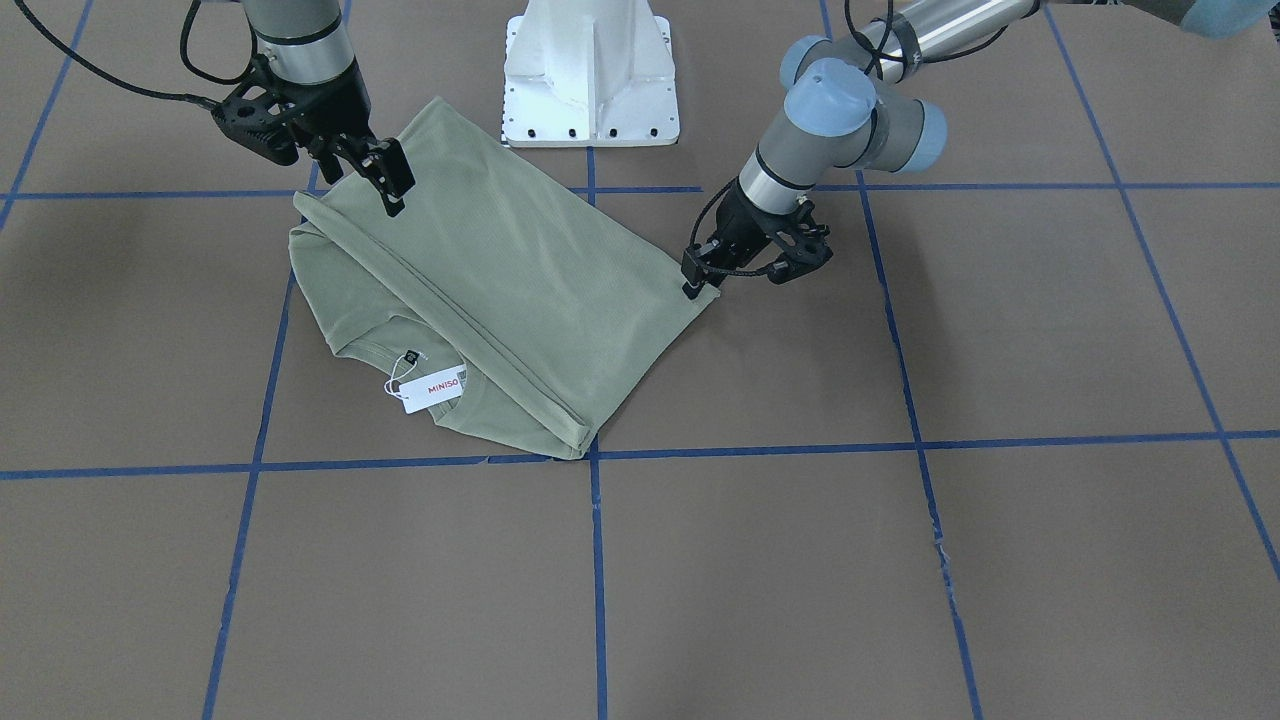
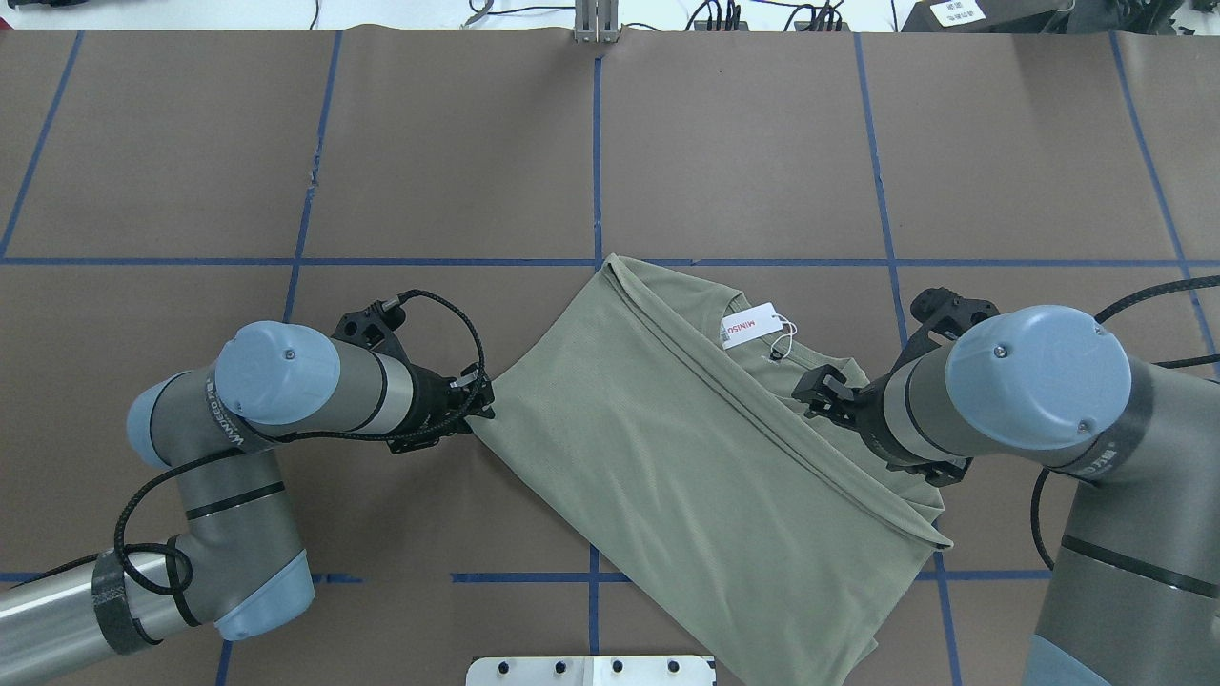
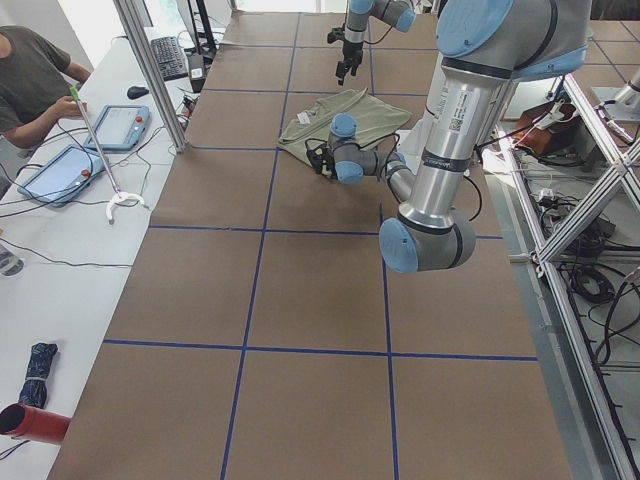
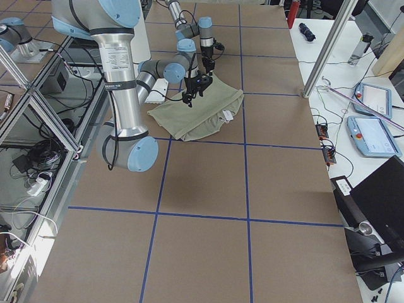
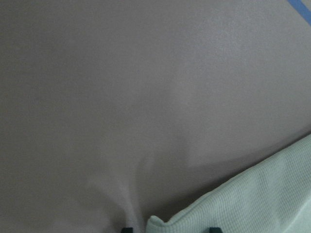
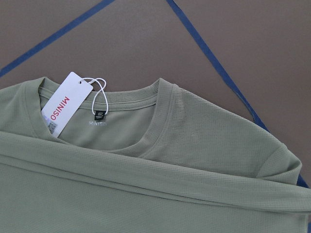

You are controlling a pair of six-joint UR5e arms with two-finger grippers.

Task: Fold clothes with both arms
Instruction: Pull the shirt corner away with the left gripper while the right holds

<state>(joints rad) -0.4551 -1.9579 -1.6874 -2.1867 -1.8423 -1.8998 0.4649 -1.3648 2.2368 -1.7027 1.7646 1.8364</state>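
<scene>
Brown taped table (image 1: 900, 580): left hand (image 1: 697, 283) low, spread astride shirt (image 1: 520, 270) corner; right hand (image 1: 385, 182) spread, empty, above fold.

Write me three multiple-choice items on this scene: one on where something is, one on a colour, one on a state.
1. The left gripper is:
A. at a corner of the shirt
B. high over the shirt's middle
C. far from the shirt

2. The hang tag's lettering is:
A. blue
B. red
C. black

3. The shirt is:
A. balled up
B. hanging in the air
C. folded over itself on the table, collar showing

Answers:
1 A: the front-facing view shows its tips at the shirt's corner.
2 B: "MINISO" reads red on white.
3 C: a folded layer lies across the body beside the collar.
</scene>
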